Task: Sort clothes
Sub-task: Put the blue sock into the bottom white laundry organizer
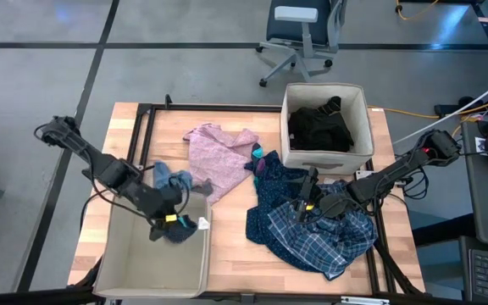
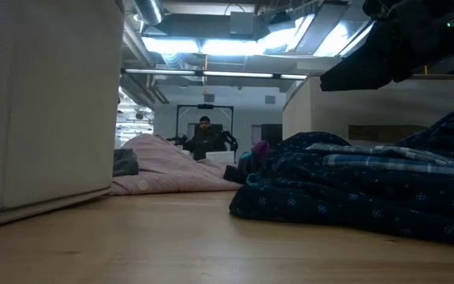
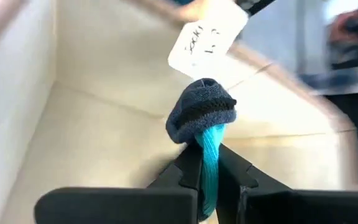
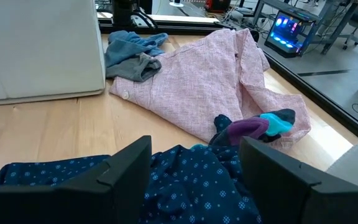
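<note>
Clothes (image 1: 227,157) lie on wooden table (image 1: 227,246), office chair (image 1: 299,34) behind.

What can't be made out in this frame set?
- Tag on the rim of the left bin: left wrist view, writing under 'Socks' unclear.
- Black clothes in the far bin: high view, separate pieces too dark to count.
- Right gripper: low view, cut off by the top edge.

A robotics lab – concrete floor (image 1: 185,68), office chair (image 1: 299,34), ceiling strip lights (image 2: 211,46)
</note>
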Motion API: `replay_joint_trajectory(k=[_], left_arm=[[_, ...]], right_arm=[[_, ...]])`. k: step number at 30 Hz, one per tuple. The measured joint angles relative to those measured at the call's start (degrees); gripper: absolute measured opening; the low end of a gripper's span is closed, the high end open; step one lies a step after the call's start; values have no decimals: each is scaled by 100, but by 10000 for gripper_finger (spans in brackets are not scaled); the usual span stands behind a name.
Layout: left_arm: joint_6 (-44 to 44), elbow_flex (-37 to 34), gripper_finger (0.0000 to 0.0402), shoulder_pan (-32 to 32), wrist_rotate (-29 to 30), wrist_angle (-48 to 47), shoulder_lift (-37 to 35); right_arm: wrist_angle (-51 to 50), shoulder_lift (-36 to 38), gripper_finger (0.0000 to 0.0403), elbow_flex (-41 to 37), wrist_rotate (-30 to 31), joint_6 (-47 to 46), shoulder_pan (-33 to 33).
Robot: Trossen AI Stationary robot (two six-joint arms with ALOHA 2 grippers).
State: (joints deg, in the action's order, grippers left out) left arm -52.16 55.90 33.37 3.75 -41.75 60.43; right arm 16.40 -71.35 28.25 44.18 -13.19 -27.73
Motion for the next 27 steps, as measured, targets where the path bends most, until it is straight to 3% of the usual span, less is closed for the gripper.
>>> replay_joint_trajectory(k=[7,27], left_arm=[[96,1,17,-159,379,-124,351],[-243,1,24,-310,376,-111,347]], right_arm=[[-2,0,244,0,33,2,0],[-28,0,244,0,35,18,1]])
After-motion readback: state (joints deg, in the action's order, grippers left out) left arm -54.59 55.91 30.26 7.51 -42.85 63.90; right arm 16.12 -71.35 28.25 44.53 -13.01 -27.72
